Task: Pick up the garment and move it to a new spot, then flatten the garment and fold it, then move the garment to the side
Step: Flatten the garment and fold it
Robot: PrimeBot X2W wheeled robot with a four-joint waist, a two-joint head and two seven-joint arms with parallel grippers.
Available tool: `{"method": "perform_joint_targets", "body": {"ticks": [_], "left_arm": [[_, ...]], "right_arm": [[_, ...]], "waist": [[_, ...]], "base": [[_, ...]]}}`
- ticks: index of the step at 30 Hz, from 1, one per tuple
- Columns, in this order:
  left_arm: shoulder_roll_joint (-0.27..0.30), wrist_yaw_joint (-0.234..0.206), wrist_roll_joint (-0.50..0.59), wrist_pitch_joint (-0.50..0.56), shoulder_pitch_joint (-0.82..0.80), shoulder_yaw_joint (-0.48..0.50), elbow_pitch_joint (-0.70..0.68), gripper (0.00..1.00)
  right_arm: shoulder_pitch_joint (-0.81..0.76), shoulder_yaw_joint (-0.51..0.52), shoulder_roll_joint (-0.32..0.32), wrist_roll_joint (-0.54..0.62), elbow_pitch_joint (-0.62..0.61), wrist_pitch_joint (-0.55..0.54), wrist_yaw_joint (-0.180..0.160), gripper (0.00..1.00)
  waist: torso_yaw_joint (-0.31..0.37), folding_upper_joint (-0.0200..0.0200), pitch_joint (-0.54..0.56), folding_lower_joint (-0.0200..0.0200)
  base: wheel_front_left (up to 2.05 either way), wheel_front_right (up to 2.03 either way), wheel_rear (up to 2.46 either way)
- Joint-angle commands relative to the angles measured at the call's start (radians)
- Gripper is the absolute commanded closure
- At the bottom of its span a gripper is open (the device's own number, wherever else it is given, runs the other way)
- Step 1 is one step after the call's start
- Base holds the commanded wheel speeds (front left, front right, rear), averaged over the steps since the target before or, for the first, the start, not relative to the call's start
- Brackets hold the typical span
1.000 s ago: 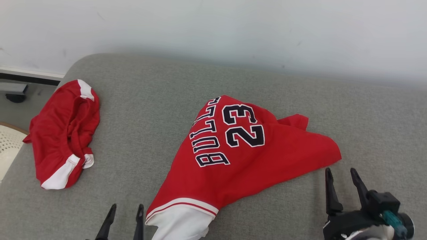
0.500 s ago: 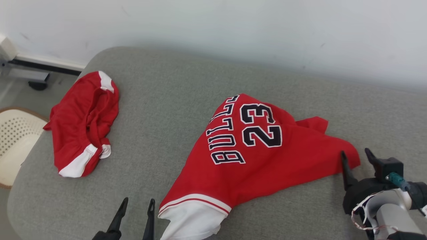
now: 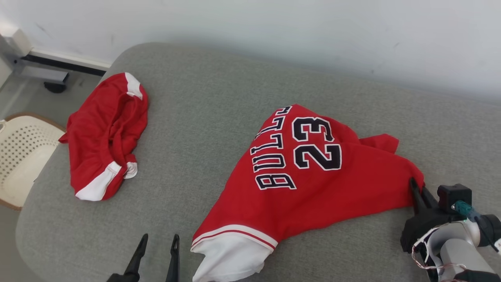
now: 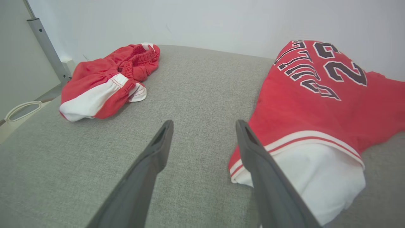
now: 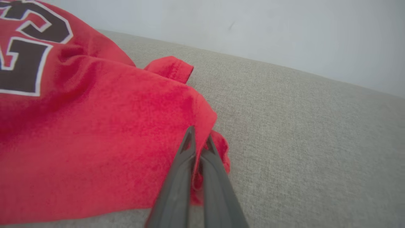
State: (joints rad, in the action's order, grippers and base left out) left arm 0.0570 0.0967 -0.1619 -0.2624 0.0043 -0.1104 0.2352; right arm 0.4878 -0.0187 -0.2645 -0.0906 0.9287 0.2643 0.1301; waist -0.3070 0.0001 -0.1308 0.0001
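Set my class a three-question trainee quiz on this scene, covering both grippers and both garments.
1. True or false: the right gripper is shut on a corner of the red Bulls jersey.
2. Pick one. The left gripper is: A) open, holding nothing; B) shut on the jersey's white hem; C) shut, holding nothing.
3. Fill the gap: in the head view, the red and white shorts lie to the jersey's ____.

Key: 1 true; 2 A; 3 left.

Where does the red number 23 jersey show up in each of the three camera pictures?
Head view: jersey, centre-right on the grey cushion.
Left wrist view: jersey at right, running off the edge.
Right wrist view: jersey at left, corner pinched by the right gripper.
Shared landmark: the pale wall behind the cushion.
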Motion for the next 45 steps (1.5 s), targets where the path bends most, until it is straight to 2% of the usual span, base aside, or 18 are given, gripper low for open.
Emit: {"method": "perform_joint_targets", "body": {"ticks": [1,12,21,24,27,29,34,39,45], "left_arm": [[-0.004,0.003,-0.002,-0.003,0.023,0.002,0.004,0.00],[-0.007,0.011,-0.005,-0.003,0.063,0.014,0.032,0.00],[-0.007,0.012,-0.019,-0.003,0.078,0.020,0.039,0.00],[-0.007,0.009,-0.024,-0.003,0.077,0.028,0.037,0.00],[-0.007,0.008,-0.027,-0.003,0.074,0.030,0.042,0.00],[-0.007,0.009,-0.030,-0.003,0.070,0.030,0.047,0.00],[-0.007,0.009,-0.034,-0.003,0.057,0.018,0.056,0.00],[-0.007,0.006,-0.041,-0.003,0.036,-0.011,0.062,0.00],[-0.006,0.000,-0.049,-0.003,0.017,-0.045,0.067,0.00]], "right_arm": [[-0.030,-0.002,0.007,-0.021,-0.030,0.001,0.001,1.00],[-0.264,-0.063,0.018,-0.174,-0.283,0.001,0.001,1.00],[-0.522,-0.140,0.011,-0.424,-0.492,-0.047,0.001,1.00],[-0.544,-0.140,-0.007,-0.459,-0.554,-0.071,0.001,1.00],[-0.493,-0.152,-0.020,-0.475,-0.586,-0.068,0.001,1.00],[-0.442,-0.182,-0.045,-0.434,-0.572,-0.061,0.001,1.00],[-0.307,-0.244,-0.050,-0.400,-0.483,-0.047,0.001,1.00],[-0.145,-0.294,-0.032,-0.381,-0.290,-0.021,0.001,1.00],[-0.006,-0.280,-0.024,-0.379,-0.055,-0.003,0.001,1.00]], "waist": [[0.034,-0.0001,0.028,-0.0001],[0.159,-0.0001,0.086,-0.0001],[0.203,-0.0001,0.101,-0.0001],[0.212,-0.0001,0.099,-0.0001],[0.215,-0.0001,0.099,-0.0001],[0.214,-0.0001,0.100,-0.0001],[0.195,-0.0001,0.103,-0.0001],[0.147,-0.0001,0.099,-0.0001],[0.082,-0.0001,0.080,-0.0001]], "base": [[0.00,0.00,0.00],[0.00,0.00,0.00],[0.00,0.00,0.00],[0.00,0.00,0.00],[0.00,0.00,0.00],[0.00,0.00,0.00],[0.00,0.00,0.00],[0.00,0.00,0.00],[0.00,0.00,0.00]]}}
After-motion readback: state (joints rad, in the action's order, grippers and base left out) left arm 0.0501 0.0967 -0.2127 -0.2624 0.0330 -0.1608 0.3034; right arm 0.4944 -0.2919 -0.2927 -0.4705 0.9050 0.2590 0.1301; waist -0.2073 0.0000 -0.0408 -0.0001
